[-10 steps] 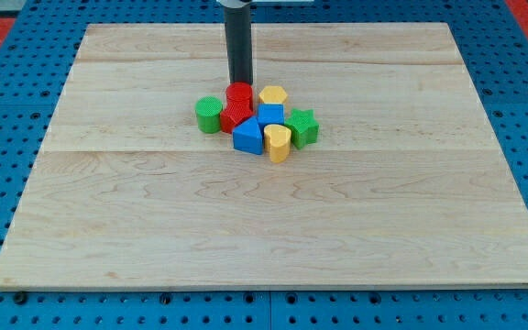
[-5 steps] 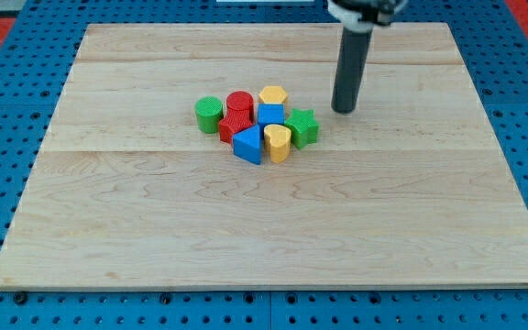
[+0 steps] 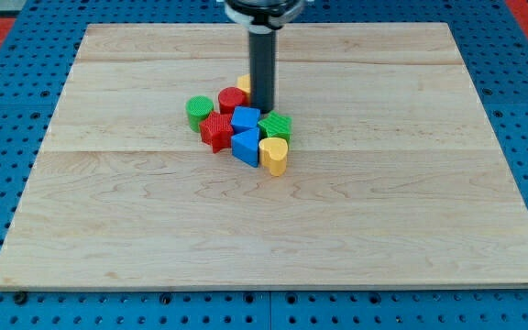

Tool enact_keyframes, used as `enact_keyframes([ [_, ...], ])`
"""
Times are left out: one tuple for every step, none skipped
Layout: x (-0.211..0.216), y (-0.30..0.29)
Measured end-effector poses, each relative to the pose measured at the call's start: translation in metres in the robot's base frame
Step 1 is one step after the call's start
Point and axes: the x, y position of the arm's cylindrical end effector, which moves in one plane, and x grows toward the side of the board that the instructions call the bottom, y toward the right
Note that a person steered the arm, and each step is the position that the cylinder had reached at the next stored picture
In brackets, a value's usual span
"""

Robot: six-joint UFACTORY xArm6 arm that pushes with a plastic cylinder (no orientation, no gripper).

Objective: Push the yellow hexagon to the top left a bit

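The yellow hexagon [image 3: 244, 84] is mostly hidden behind my rod; only its left edge shows, above the red cylinder [image 3: 232, 100]. My tip [image 3: 262, 110] stands in the cluster, just right of the red cylinder and above the blue cube [image 3: 245, 119], touching the green star [image 3: 275, 126]. The other blocks are packed below and to the left of it.
A green cylinder [image 3: 198, 113] sits at the cluster's left, a red star [image 3: 216, 131] beside it. A blue triangle [image 3: 245, 147] and a yellow heart [image 3: 274, 155] lie at the cluster's bottom. All rest on the wooden board [image 3: 264, 238].
My tip has swung from right of the cluster leftward into it. The yellow hexagon shifted up-left, and the green star, blue cube, red blocks and green cylinder shifted left.
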Motion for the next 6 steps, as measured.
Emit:
enact_keyframes([
  [-0.028, -0.02],
  [-0.031, -0.023],
  [-0.044, 0.015],
  [-0.056, 0.004],
  [-0.06, -0.04],
  [-0.062, -0.05],
])
